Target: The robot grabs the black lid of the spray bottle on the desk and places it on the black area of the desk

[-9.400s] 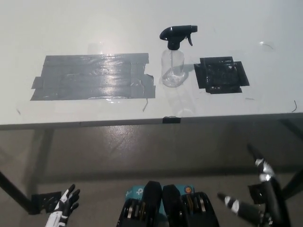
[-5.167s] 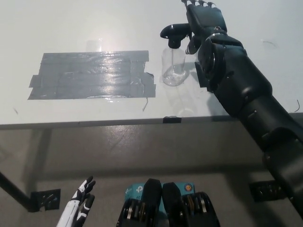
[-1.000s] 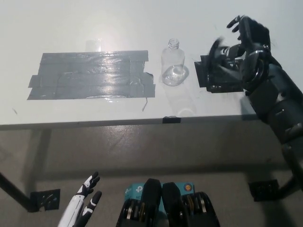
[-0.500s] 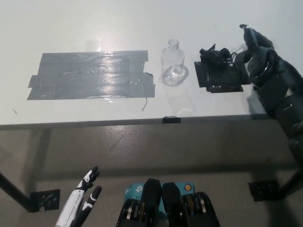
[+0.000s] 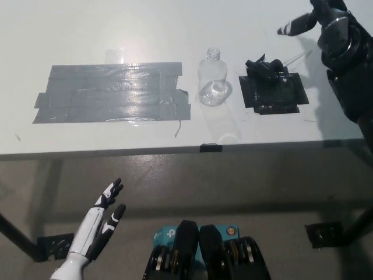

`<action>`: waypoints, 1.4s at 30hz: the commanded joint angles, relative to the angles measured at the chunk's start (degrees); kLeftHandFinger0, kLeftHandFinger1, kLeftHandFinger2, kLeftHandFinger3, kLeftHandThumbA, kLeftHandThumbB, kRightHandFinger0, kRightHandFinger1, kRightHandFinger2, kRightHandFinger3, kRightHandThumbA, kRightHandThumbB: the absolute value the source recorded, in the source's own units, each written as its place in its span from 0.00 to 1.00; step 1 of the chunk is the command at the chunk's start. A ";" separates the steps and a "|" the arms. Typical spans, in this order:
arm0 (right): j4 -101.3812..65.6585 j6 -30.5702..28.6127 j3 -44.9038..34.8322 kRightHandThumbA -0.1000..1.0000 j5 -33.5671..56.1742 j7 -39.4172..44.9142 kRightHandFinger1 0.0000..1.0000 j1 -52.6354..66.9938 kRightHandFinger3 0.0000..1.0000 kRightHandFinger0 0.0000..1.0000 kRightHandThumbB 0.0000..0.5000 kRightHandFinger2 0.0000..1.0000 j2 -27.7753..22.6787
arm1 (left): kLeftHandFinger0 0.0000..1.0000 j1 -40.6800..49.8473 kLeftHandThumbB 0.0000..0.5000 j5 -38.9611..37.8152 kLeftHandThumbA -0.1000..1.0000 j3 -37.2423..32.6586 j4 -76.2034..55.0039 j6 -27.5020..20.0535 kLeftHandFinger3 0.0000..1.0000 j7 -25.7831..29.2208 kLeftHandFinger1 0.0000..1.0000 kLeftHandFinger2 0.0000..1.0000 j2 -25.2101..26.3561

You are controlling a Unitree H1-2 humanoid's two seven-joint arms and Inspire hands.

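Bright even overhead light, glare streaks on the grey tape patch (image 5: 111, 93), floor below dimmer, pic sharp.

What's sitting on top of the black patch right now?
The black lid lies on the black patch's rear edge, its dip tube sticking out over the desk. The patch beneath it is hidden. The right hand is clear, above.

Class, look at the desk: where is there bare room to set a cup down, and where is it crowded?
Bare white desk runs behind the wide grey tape patch, and along the front edge. It is crowded between the uncapped clear plastic bottle and the black square patch bearing the black spray lid, below the open black right hand.
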 commanded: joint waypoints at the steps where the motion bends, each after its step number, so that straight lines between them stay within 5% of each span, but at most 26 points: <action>1: -49.14 6.69 -6.34 1.00 5.91 8.80 1.00 9.76 1.00 1.00 0.55 1.00 -6.44 | 1.00 -2.20 0.59 -2.36 1.00 1.04 -1.48 -0.06 1.00 0.02 1.00 1.00 0.81; 9: -84.05 14.07 -9.83 1.00 8.37 10.57 1.00 28.01 1.00 1.00 0.52 1.00 -5.76 | 1.00 -2.47 0.65 -5.53 1.00 1.84 -2.79 1.10 1.00 -0.96 1.00 1.00 0.49; 19: -97.53 4.85 -9.17 1.00 10.02 4.16 1.00 51.64 1.00 1.00 0.49 1.00 -1.62 | 1.00 -1.80 0.69 -6.84 1.00 2.05 -2.37 1.54 1.00 -1.88 1.00 1.00 0.89; 30: -93.36 -3.99 -5.78 0.92 9.89 -0.66 1.00 61.53 1.00 1.00 0.41 1.00 4.38 | 1.00 -1.48 0.68 -6.75 1.00 2.37 -1.61 1.40 1.00 -1.36 1.00 1.00 0.88; 42: -64.85 -15.00 -7.55 0.77 10.19 -4.55 1.00 65.61 1.00 1.00 0.36 1.00 9.80 | 1.00 -5.55 0.68 -7.95 1.00 3.09 -0.83 1.82 1.00 -2.05 1.00 1.00 1.57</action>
